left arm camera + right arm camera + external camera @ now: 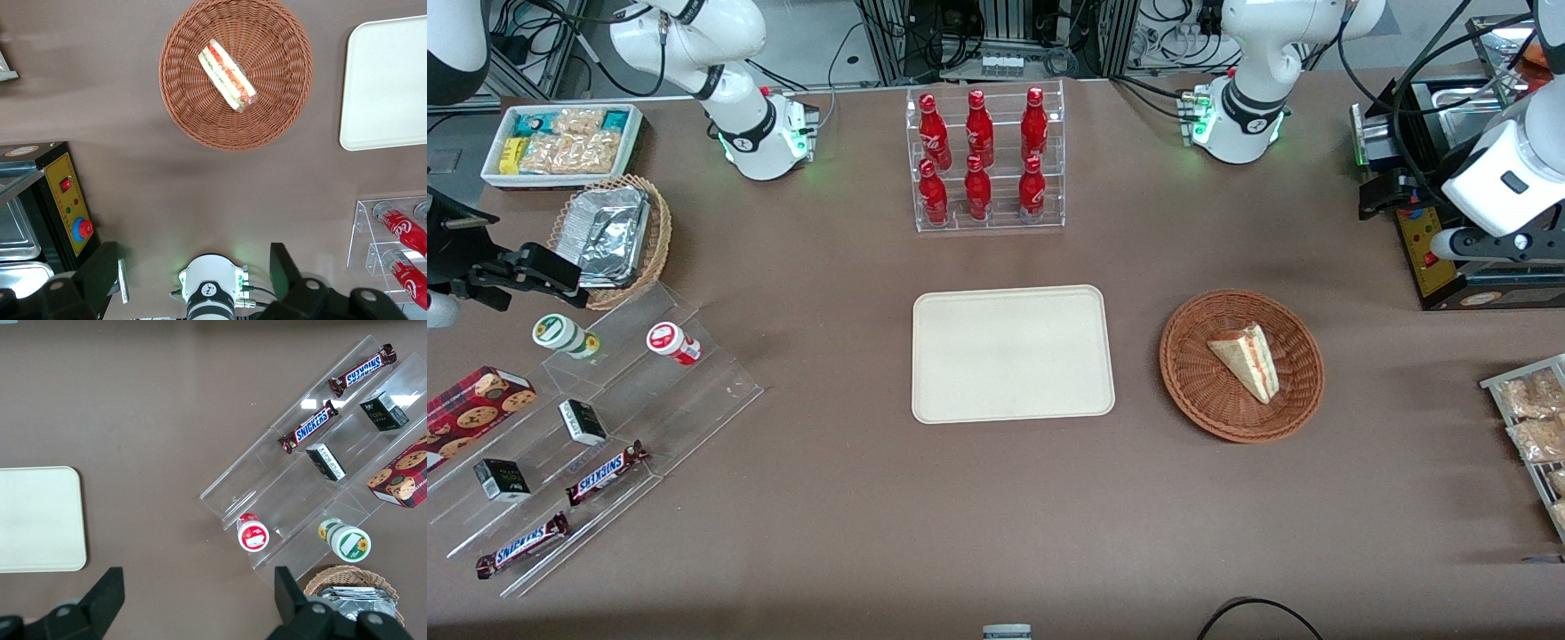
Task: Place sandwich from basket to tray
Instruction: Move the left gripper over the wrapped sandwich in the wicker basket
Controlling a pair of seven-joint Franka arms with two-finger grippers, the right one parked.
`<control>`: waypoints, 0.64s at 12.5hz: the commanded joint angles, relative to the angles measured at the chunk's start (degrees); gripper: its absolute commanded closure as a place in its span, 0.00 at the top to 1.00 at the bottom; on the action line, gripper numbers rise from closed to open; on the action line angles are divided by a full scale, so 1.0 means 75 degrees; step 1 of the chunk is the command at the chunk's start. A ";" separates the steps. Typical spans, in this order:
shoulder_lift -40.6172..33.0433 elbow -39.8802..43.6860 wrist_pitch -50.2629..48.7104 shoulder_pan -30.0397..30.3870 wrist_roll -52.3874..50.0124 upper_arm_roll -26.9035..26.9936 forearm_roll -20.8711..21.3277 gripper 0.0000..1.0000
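Note:
The sandwich (1249, 360) (228, 75), a pale wedge with red and green filling, lies in the round reddish-brown wicker basket (1172, 356) (193, 120). The cream tray (1014, 354) (387, 80) lies flat beside the basket, toward the parked arm's end, with nothing on it. My gripper (1392, 194) (193, 257) hangs high above the table toward the working arm's end, farther from the front camera than the basket. It is open, its fingers (100, 273) wide apart with nothing between them. It touches neither sandwich nor basket.
A clear rack of red bottles (985, 160) (400, 233) stands farther back than the tray. A black and yellow control box (1423, 240) (67, 207) sits under my gripper. Snack packets (1534, 418) lie at the working arm's end; stepped acrylic shelves (605, 400) and a foil-tray basket (614, 236) at the parked arm's.

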 commanded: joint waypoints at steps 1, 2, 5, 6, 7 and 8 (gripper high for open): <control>-0.0042 0.0033 0.0291 -0.0047 0.0093 0.0001 -0.0009 1.00; -0.0008 0.0033 0.0364 -0.0047 0.0059 0.0001 -0.0009 1.00; 0.0250 -0.0107 0.0529 -0.0047 0.0070 0.0001 -0.0021 1.00; 0.0320 -0.0328 0.0610 -0.0047 0.0059 -0.0011 -0.0044 1.00; 0.0379 -0.0586 0.0866 -0.0059 0.0059 -0.0057 -0.0044 1.00; 0.0426 -0.0913 0.1193 -0.0071 0.0001 -0.0150 -0.0044 1.00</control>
